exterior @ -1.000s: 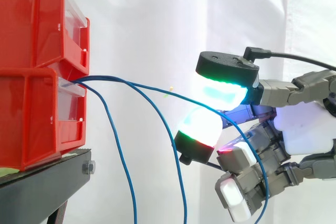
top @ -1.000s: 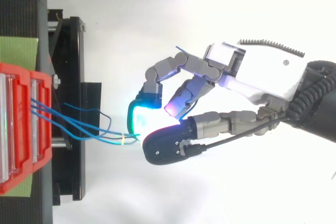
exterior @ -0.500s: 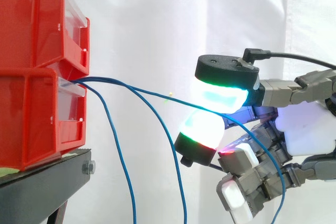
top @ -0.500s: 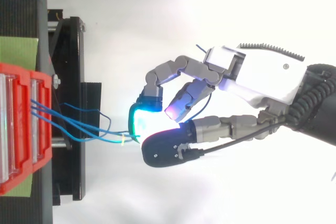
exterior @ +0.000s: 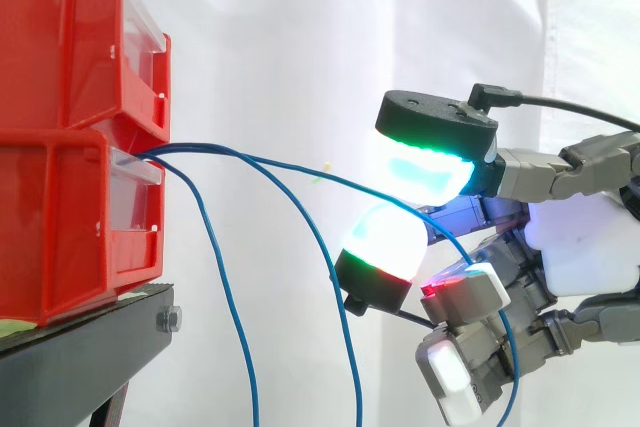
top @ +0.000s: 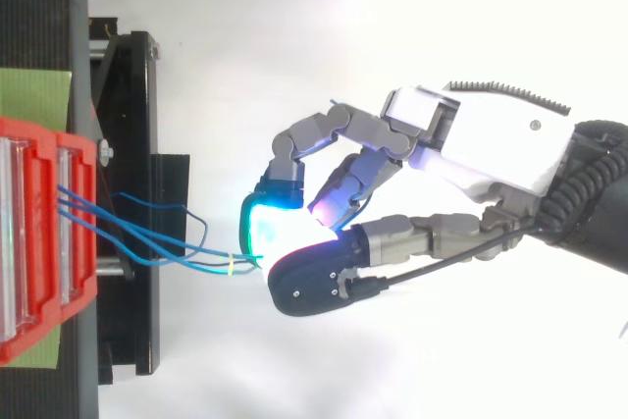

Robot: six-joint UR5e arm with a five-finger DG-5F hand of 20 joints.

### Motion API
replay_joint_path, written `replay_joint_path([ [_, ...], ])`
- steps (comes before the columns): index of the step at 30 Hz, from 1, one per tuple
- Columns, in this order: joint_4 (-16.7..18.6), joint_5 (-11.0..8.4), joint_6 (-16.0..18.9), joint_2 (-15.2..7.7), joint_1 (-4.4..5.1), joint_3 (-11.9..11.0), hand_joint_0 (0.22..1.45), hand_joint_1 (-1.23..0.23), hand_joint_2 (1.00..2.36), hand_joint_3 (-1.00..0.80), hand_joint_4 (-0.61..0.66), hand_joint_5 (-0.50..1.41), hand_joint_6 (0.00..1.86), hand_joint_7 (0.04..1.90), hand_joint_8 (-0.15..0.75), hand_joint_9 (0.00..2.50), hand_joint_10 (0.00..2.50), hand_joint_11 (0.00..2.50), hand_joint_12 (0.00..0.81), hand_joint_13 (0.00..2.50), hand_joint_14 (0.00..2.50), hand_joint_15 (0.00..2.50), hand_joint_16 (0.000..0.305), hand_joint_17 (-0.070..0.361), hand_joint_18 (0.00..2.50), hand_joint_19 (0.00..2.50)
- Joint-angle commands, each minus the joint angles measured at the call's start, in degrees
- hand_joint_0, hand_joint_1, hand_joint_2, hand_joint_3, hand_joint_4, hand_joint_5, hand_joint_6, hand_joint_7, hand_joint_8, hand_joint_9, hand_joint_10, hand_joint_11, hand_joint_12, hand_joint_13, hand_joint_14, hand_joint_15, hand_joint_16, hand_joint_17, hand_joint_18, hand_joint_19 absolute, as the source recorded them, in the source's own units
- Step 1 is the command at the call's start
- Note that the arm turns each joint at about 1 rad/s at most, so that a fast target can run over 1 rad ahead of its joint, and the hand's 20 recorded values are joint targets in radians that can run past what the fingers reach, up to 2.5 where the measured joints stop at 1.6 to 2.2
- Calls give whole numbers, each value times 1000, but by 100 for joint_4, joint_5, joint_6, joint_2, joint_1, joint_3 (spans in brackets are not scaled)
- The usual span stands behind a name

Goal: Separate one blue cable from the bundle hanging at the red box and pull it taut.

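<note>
One thin blue cable (exterior: 290, 168) was pinched, right of the red plastic boxes (exterior: 60, 177).
The robot hand (top: 491, 144) stayed curled on it, barely shifted since earlier.

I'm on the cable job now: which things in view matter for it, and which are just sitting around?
For the job:
hand, its fingers pinching one blue cable
loose blue cables hanging down
red bins where the cables come out

Just there:
black stand
white curtain
green sheet under the bins
</note>
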State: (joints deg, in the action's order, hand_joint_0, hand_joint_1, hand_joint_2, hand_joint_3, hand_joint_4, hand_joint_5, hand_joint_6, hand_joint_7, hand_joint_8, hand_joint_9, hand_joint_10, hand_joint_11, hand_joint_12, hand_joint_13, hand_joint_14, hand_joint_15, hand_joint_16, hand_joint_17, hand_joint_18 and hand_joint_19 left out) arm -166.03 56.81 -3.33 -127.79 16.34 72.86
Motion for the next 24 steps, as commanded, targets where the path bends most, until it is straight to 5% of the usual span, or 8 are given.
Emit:
replay_joint_path([
  [1, 1, -12, -10, 0, 1, 0, 567, -607, 1000, -500, 115, -228, 904, 1019, 295, 1202, 21, 1306, 353, 1071, 23, 700, 48, 109, 786, 576],
  [19, -17, -12, 8, 0, 1, 0, 561, -759, 1000, -500, 118, -229, 914, 981, 298, 1200, 16, 1324, 358, 1100, 23, 714, 47, 106, 803, 576],
  [24, -17, -12, 8, 0, 1, 0, 624, -665, 1000, -500, 106, -224, 919, 1005, 297, 1227, 17, 1341, 347, 1097, 24, 719, 45, 102, 789, 589],
])
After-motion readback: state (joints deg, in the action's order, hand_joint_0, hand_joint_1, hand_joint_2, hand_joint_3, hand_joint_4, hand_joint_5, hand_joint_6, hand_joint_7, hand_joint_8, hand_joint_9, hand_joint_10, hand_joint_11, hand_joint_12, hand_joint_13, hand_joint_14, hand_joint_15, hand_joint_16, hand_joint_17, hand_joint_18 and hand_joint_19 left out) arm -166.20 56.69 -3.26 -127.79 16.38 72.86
